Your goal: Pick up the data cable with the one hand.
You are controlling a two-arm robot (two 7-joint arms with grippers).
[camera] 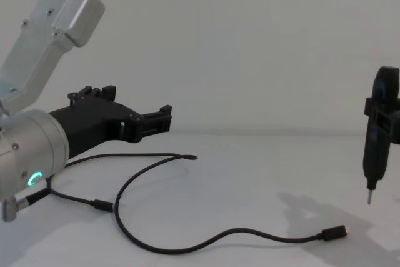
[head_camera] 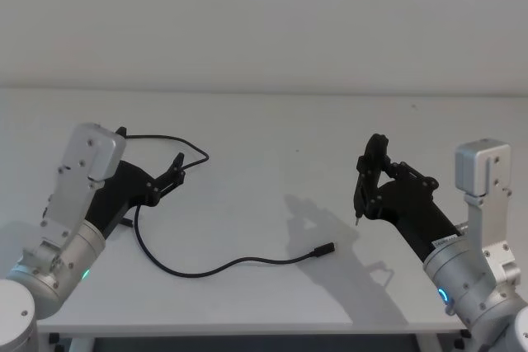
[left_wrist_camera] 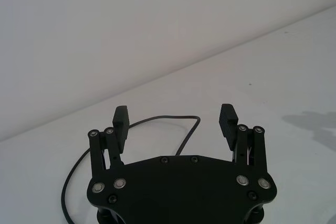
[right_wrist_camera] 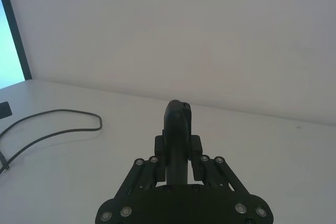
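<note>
I have the left gripper [head_camera: 175, 170] hanging above the white table [head_camera: 272, 121]. Its jaws are released and spread wide, with nothing between the pads [left_wrist_camera: 228, 115]. In the left wrist view the gap [left_wrist_camera: 175, 119] looks forward at a bend of the data cable [head_camera: 247, 260], which lies flat on the table.

That bend loops out just ahead of the fingertips and doubles back beneath the jaws. From the chest view the jaws sit clear above the cord, not touching it. The cable [camera: 250, 234] then runs back under the wrist and swings away in a long curve. It ends at its plug [head_camera: 324, 250], well beyond the open jaws and off toward the other arm. A green ring [camera: 34, 178] glows on the left wrist.

The right gripper [head_camera: 369, 177] is held up on the far side of the plug. Its jaws are clenched on a slim black tool [right_wrist_camera: 177, 124] that stands upright between them, with the thin tip [camera: 367, 198] pointing down. The plug [camera: 334, 232] lies on the table near that tip, lower and apart from it.
</note>
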